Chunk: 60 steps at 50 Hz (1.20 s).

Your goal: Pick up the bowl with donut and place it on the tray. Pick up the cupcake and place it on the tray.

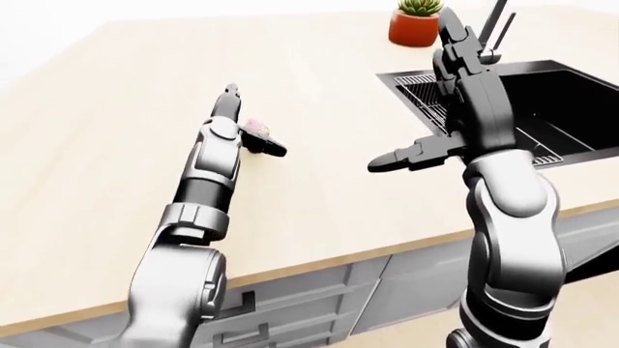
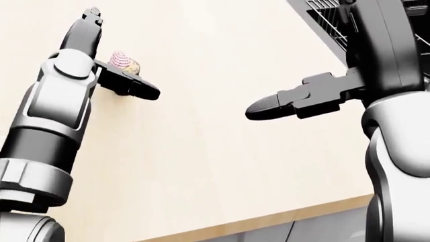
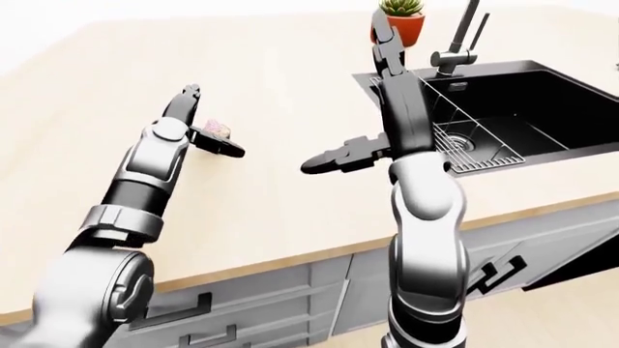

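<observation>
The open-fingered left hand (image 2: 127,83) is nearing the small pink-frosted cupcake (image 2: 123,62), probably light and squashy, best gripped low around its wrapper.

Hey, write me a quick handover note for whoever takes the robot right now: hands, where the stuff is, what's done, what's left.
Left hand: right beside the cupcake on the counter, fingers not closed round it; whether it touches cannot be told.
Right hand: empty, fingers out, held above the counter near the sink.
Bowl with donut and tray: not in any view.
Done: nothing confirmed; the cupcake is not yet lifted.
Left: grip the cupcake and carry it to the tray; find the bowl and tray and check whether the bowl is placed.
</observation>
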Motion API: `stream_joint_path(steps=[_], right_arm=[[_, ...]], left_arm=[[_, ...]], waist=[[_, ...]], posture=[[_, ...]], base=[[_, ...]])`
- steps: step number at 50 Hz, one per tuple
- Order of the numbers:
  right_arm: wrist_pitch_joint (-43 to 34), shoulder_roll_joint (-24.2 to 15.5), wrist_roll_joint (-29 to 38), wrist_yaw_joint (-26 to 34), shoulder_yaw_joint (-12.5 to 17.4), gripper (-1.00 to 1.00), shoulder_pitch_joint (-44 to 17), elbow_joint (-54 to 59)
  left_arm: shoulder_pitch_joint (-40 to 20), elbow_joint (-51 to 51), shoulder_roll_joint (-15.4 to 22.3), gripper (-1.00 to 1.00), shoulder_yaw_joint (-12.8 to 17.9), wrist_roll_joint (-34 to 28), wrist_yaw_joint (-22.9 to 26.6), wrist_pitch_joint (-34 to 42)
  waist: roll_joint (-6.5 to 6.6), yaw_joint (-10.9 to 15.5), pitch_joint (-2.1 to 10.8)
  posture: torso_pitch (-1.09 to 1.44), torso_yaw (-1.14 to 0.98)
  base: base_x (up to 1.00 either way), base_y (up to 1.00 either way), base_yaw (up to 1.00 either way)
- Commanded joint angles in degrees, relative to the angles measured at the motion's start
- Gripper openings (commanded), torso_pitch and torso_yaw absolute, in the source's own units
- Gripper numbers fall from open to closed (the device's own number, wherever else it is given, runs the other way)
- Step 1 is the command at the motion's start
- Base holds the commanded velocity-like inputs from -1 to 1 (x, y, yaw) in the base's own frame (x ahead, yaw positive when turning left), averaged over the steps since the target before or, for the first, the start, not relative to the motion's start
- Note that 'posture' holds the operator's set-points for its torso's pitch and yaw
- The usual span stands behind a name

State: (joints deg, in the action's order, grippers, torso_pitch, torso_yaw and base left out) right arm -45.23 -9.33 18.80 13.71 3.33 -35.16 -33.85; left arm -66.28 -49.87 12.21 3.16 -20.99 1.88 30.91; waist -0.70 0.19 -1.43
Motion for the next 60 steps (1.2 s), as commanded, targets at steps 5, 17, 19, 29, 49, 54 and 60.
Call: stream_joint_path(steps=[5, 17, 19, 29, 49, 54, 60], right_arm=[[2.0, -0.4, 0.1, -0.4, 0.5, 1.00, -1.6, -1.2], [2.5, -0.4, -0.1, -0.6, 0.7, 1.00, -0.8, -1.5], [2.4, -0.4, -0.1, -0.6, 0.6, 1.00, -0.9, -1.6], [2.8, -0.5, -0.5, -0.7, 1.0, 1.00, -0.8, -1.3], [2.9, -0.9, -0.9, -0.8, 1.3, 1.00, -0.2, -1.6], [3.0, -1.1, -1.2, -0.8, 1.7, 1.00, 0.4, -2.0], [2.6, -1.8, -1.8, -0.8, 2.5, 1.00, 0.5, -2.6]], left_arm=[[-5.2, -6.6, 0.9, 1.00, 0.2, 0.0, -2.9, -6.1], [-6.9, -13.3, 1.1, 1.00, 0.2, 0.2, -4.4, -8.6], [-7.2, -14.2, 1.0, 1.00, 0.2, 0.2, -4.5, -9.0], [-7.6, -17.0, 0.6, 0.63, 0.1, -0.1, -4.8, -9.7], [-6.3, -17.5, -0.4, -0.87, -0.2, -0.7, -5.0, -11.2], [-5.9, -17.2, -1.0, -1.00, -0.4, -0.7, -5.1, -11.9], [-5.8, -12.9, -0.8, -1.00, -0.4, -0.5, -4.0, -10.8]], waist=[[0.08, 0.0, 1.78], [0.08, -0.1, 1.75], [0.09, -0.1, 1.75], [0.03, -0.1, 1.81], [0.20, 0.1, 2.29], [0.18, 0.1, 2.41], [0.21, 0.1, 2.43]], posture=[[0.00, 0.00], [0.00, 0.00], [0.00, 0.00], [0.00, 0.00], [0.00, 0.00], [0.00, 0.00], [0.00, 0.00]], base=[[0.00, 0.00, 0.00], [0.00, 0.00, 0.00], [0.00, 0.00, 0.00], [0.00, 0.00, 0.00], [0.00, 0.00, 0.00], [0.00, 0.00, 0.00], [0.00, 0.00, 0.00]])
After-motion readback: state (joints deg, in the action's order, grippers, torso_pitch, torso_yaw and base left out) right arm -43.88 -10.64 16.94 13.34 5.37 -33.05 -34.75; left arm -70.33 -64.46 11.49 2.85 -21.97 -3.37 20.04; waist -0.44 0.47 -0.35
